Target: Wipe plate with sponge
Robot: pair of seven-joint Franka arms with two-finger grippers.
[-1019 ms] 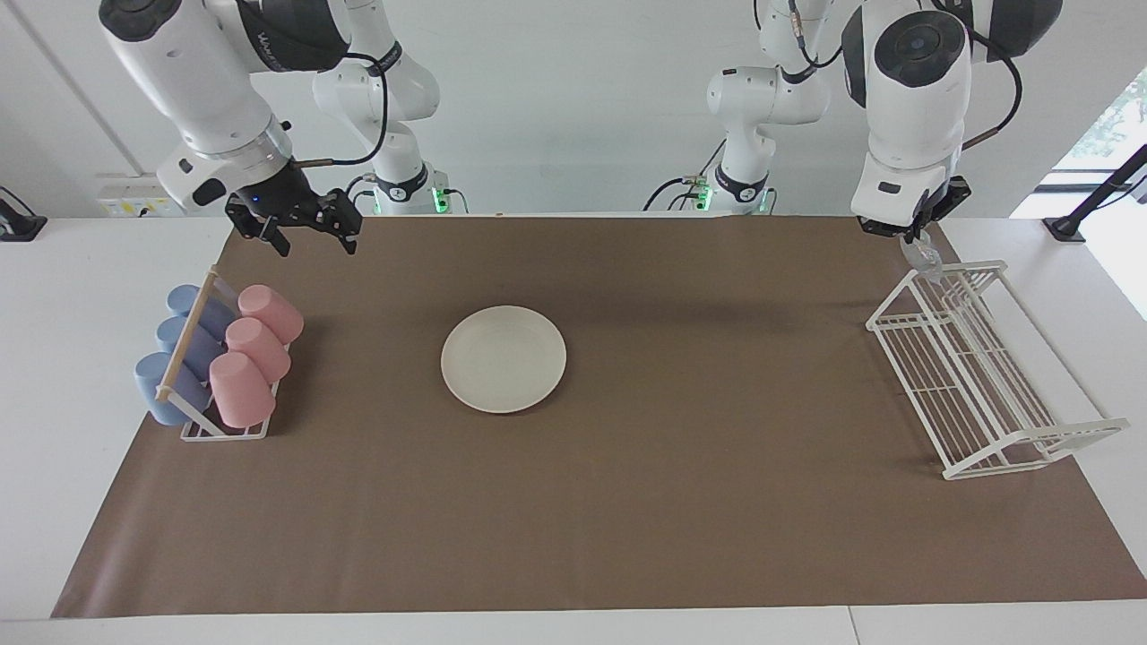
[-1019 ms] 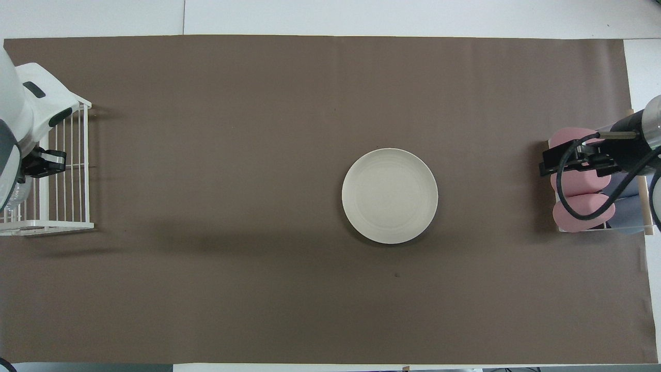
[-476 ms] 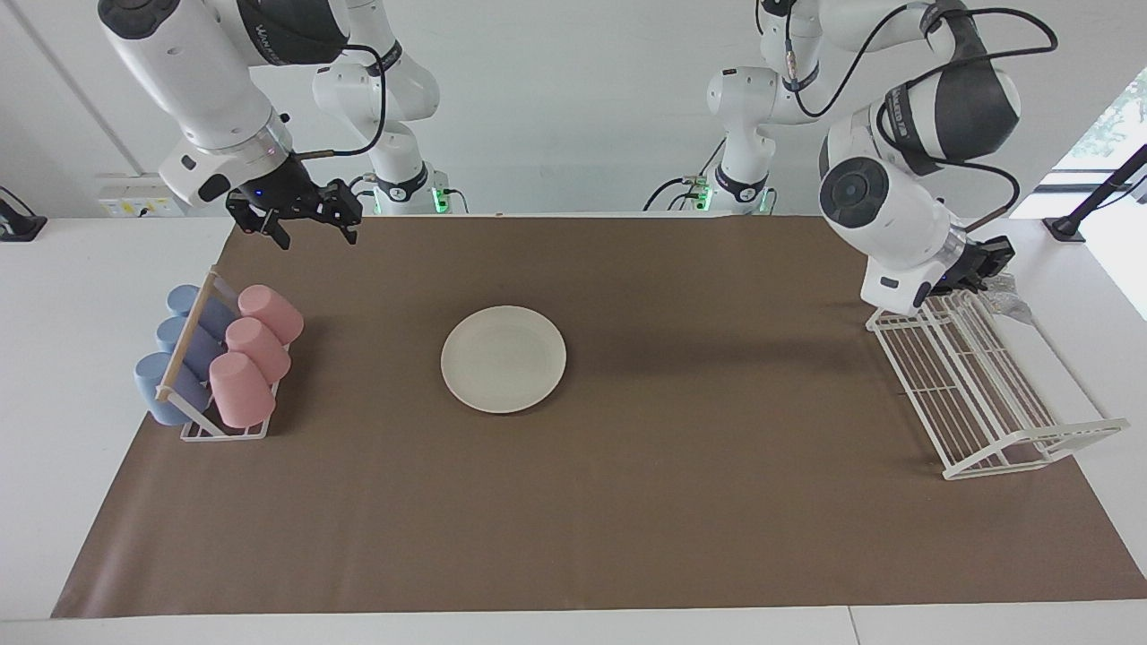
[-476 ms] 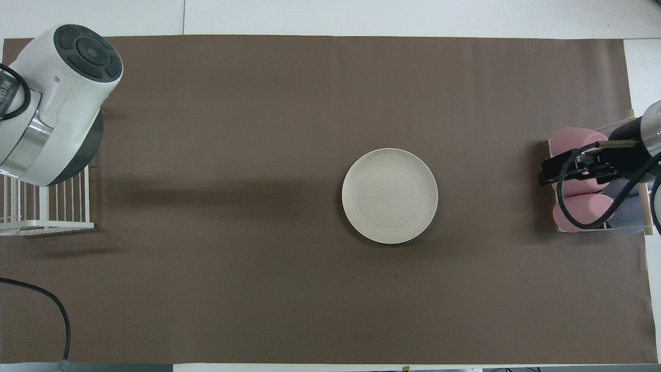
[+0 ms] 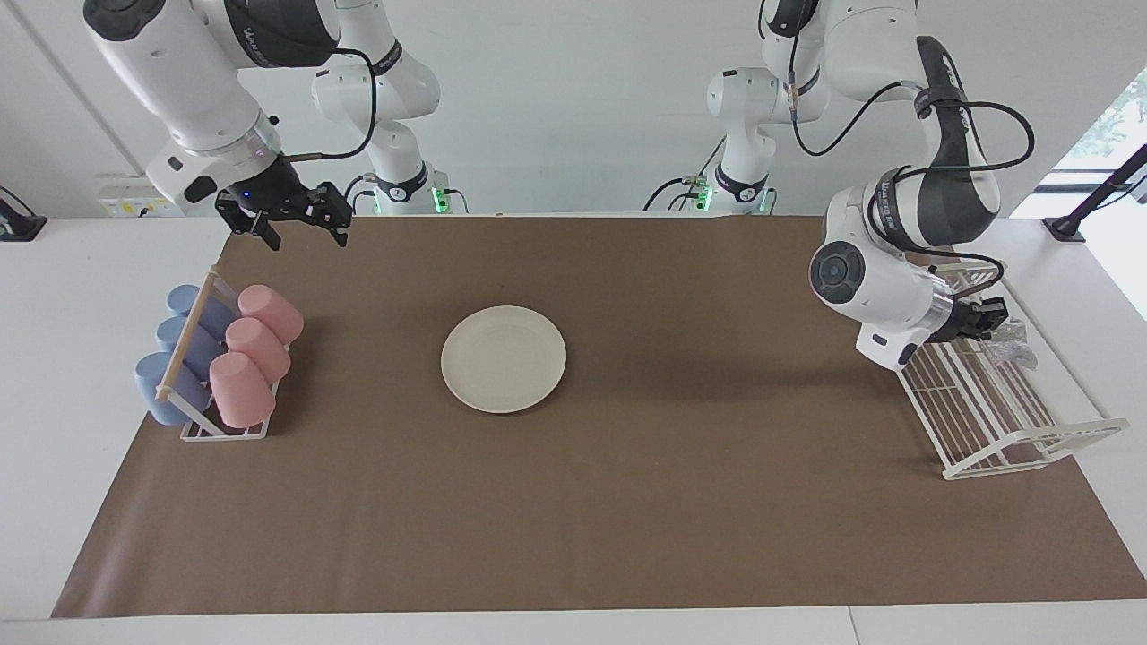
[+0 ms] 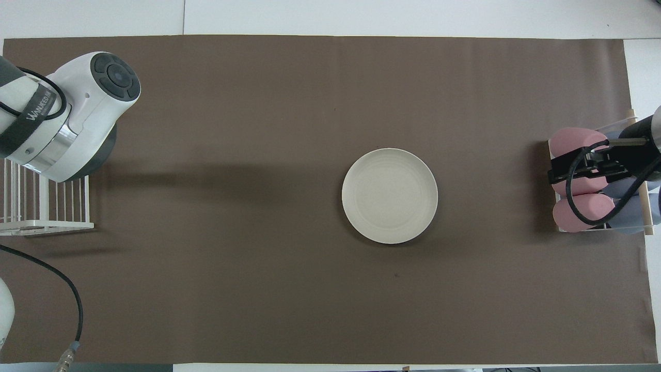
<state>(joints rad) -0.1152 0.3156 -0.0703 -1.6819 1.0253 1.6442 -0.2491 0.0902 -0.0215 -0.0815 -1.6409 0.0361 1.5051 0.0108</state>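
Plate [image 5: 504, 358] lies unwiped mid-bench, while left gripper [image 5: 993, 324] fingers clench the sponge [image 5: 1013, 336] over the rack [image 5: 986, 403] and right gripper [image 5: 296, 219] waits released.

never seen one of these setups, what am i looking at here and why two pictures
These are two white robot arms at a table, each ending in a two-finger claw. Both pictures show the same moment. One camera faces the robots from across the table; the other looks down from above their own end, so the sides are swapped.

On the brown mat lies a cream plate, bare. Toward the right arm's end stands a small rack of pink and blue cups. Toward the left arm's end stands a white wire rack.

The left claw is over the wire rack, shut on a crinkled silvery sponge; the overhead view hides it under the arm. The right claw hangs open and empty in the air, waiting above the mat's edge by the cup rack.
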